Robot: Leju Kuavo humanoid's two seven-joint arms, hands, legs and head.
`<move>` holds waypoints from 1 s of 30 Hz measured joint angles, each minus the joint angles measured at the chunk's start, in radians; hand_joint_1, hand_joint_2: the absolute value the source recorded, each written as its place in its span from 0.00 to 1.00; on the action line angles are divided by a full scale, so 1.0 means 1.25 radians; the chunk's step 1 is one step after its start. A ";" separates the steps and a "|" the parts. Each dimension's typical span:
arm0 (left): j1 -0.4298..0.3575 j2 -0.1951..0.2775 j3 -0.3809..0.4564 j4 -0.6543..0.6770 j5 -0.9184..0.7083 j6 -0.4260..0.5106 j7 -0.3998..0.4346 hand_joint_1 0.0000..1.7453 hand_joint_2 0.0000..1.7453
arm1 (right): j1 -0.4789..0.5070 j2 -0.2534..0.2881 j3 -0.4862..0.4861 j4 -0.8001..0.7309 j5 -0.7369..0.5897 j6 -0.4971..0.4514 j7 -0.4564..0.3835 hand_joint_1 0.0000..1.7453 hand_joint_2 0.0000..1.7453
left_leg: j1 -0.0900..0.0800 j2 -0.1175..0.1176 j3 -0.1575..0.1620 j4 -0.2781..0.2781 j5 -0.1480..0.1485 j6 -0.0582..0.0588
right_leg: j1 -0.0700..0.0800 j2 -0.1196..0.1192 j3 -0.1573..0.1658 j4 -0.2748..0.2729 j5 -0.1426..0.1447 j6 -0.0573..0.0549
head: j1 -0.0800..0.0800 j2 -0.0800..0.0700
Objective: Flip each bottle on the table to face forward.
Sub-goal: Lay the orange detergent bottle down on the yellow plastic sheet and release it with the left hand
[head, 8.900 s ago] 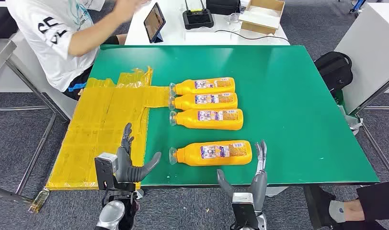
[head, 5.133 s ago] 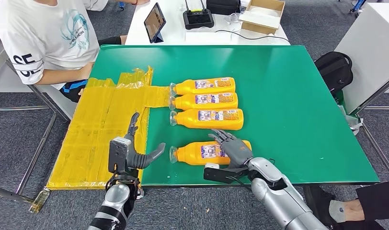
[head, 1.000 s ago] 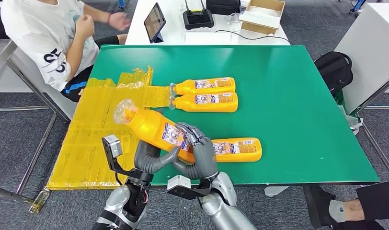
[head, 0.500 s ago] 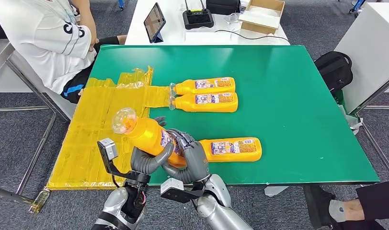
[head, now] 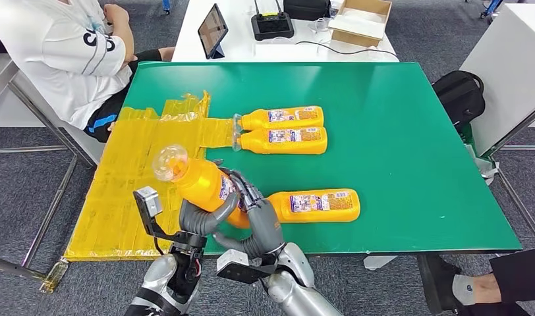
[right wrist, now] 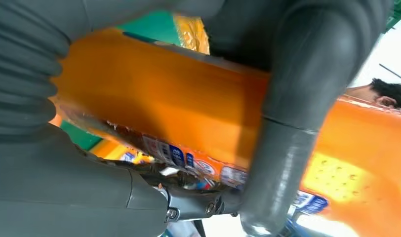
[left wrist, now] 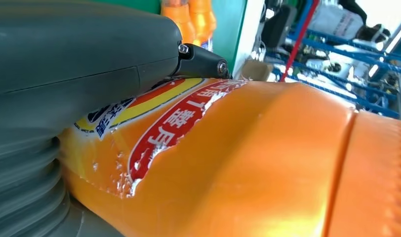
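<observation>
- held bottle (head: 202,184): glossy orange plastic, clear cap, printed label wrinkled and peeling at the edge
- left hand (head: 202,220), right hand (head: 258,224): matt grey, ribbed rubbery covers; arms brushed silver metal
- table (head: 396,131): matt green, smooth
- yellow sheet (head: 140,171): crinkled, shiny plastic film
- floor (head: 28,191): grey carpet, rough

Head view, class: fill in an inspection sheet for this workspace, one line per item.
Surface: green table, yellow sheet taped over its left edge.
Job's things: two bottles side by side at the middle, one bottle near the front edge, all lying flat; held bottle lifted and tilted.
Clutter: nothing seen.
Hands: left hand grips the held bottle, right hand is open against it.
Cables: one on the white desk.
Surroundings: seated person, tablet, cardboard box, black bag.
</observation>
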 joint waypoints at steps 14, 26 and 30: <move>-0.046 -0.001 0.023 0.000 -0.144 0.222 -0.084 1.00 1.00 | 0.037 -0.010 -0.004 -0.149 -0.085 0.051 -0.001 0.00 0.00 | 0.000 0.000 0.000 0.000 0.000 0.000 | 0.000 0.000 0.000 0.000 0.000 0.000 | 0.000 0.000; -0.124 0.003 0.114 0.034 -0.233 0.422 -0.141 1.00 1.00 | 0.060 -0.027 -0.040 -0.268 -0.119 0.011 -0.003 0.00 0.00 | 0.000 0.000 0.000 0.000 0.000 0.000 | 0.000 0.000 0.000 0.000 0.000 0.000 | 0.000 0.000; -0.205 0.024 0.172 0.139 -0.379 0.540 -0.147 1.00 1.00 | 0.067 -0.033 -0.062 -0.318 -0.132 0.004 -0.004 0.00 0.00 | 0.000 0.000 0.000 0.000 0.001 0.000 | 0.000 0.000 0.000 0.001 0.000 0.000 | 0.001 0.000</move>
